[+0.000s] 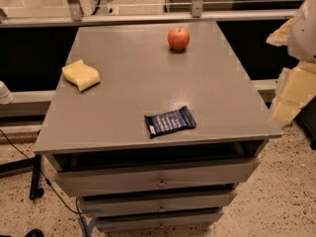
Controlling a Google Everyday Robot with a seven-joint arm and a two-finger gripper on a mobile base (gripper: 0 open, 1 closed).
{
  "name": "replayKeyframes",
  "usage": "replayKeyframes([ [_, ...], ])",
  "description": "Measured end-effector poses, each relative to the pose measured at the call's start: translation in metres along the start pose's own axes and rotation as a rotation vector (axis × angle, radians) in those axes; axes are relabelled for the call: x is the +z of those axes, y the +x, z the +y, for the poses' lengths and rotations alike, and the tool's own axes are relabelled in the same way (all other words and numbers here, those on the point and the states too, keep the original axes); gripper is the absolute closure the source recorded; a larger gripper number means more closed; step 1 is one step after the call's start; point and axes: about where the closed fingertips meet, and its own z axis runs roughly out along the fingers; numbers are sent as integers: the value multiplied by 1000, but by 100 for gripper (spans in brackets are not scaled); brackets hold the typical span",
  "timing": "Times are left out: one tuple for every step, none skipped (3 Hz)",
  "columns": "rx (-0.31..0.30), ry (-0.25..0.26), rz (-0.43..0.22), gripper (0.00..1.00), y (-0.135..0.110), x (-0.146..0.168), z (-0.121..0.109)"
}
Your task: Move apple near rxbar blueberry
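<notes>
Scanning L to R: sponge at 9 o'clock on table; bar at 6, near front edge; apple at 12 by back edge, well apart from bar. Gripper hangs off table at 3, apple not in it; spread wide open. Task looks unstarted: grasp, carry, place all left. Bar's long axis runs approx 8-to-2; apple upright, stem up.

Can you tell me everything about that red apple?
The apple is small, round and red-orange, with smooth, slightly shiny skin and a short dark stem pointing up. It stands upright near the far edge of the grey table, touching only the tabletop. Nothing holds it: the gripper is off at the picture's right edge, apart from it.
</notes>
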Motion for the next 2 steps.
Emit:
replayKeyframes([
  [0, 0, 0, 0, 0, 0, 0],
  [-10, 17, -71, 0, -20, 17, -27],
])
